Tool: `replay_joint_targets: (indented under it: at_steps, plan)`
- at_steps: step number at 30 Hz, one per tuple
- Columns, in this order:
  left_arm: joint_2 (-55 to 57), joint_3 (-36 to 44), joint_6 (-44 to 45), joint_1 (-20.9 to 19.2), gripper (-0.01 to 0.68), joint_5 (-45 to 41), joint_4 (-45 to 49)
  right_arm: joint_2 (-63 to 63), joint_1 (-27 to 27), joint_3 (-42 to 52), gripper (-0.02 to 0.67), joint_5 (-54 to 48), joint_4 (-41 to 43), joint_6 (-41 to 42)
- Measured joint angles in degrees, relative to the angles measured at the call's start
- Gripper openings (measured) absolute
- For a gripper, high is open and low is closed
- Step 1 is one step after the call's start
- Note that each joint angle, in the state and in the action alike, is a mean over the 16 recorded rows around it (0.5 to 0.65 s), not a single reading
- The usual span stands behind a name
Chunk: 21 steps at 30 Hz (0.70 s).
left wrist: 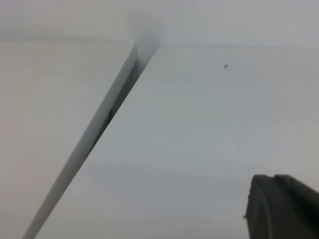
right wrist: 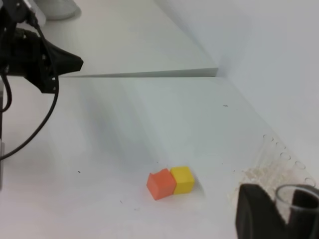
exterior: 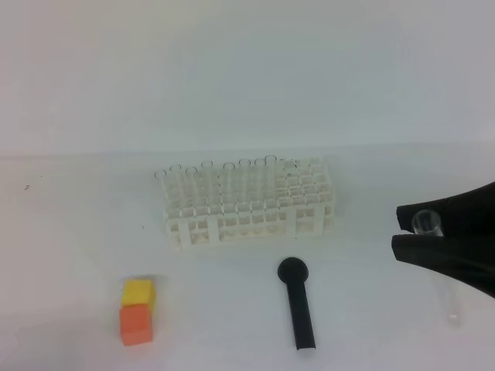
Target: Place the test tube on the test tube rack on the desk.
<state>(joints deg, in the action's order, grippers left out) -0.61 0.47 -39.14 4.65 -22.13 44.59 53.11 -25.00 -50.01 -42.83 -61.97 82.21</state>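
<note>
- Nearest in the high view, at the right edge around four o'clock, the right gripper (exterior: 408, 229) reaches in from the right. Its two black fingers pinch the tube (exterior: 427, 222) just below its open rim.
- The tube is clear glass, thin, with a round open mouth facing up. Its long axis looks roughly upright. Its lower part is hidden behind the gripper; a faint glassy streak on the desk (exterior: 77, 232) below may be its end or a reflection, I cannot tell which.
- In the right wrist view the rim of the tube (right wrist: 298, 196) shows at five o'clock, beside one black finger, with pale rack holes behind it.
- The rack (exterior: 251, 202) stands well apart from the held tube, at about nine to ten o'clock from the gripper, near the middle of the desk. It is white lattice, its long side running left to right. Several clear tubes already stand in its left and back rows; holes at its right end look free.
- The right arm is the nearer one, and it holds the tube. The coming move, I judge, is leftward and slightly away, keeping the tube upright over a free hole.
- The left gripper (left wrist: 281, 206) shows only as a dark corner in its own view, over bare desk; its fingers are pressed together and hold nothing.
- A black tool (exterior: 298, 303) lies between gripper and rack, at six o'clock.
</note>
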Motion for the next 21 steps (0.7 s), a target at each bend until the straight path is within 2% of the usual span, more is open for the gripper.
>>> replay_joint_targets:
  at_steps: [4, 14, 21]
  plan:
    - [0.0, 0.0, 0.0, 0.0, -0.001, -0.6, -6.5, 0.0, 0.0, 0.1, 0.122, 0.0, 0.4, 0.0]
    - [0.1, -0.2, 0.0, 0.0, -0.001, 1.2, -29.7, 0.0, 0.0, 1.2, 0.122, 0.1, 1.3, 0.1]
    - [0.0, -0.1, -0.1, 0.0, -0.001, 2.3, -35.2, 1.0, 0.0, 1.8, 0.122, 1.2, -0.2, 0.6]
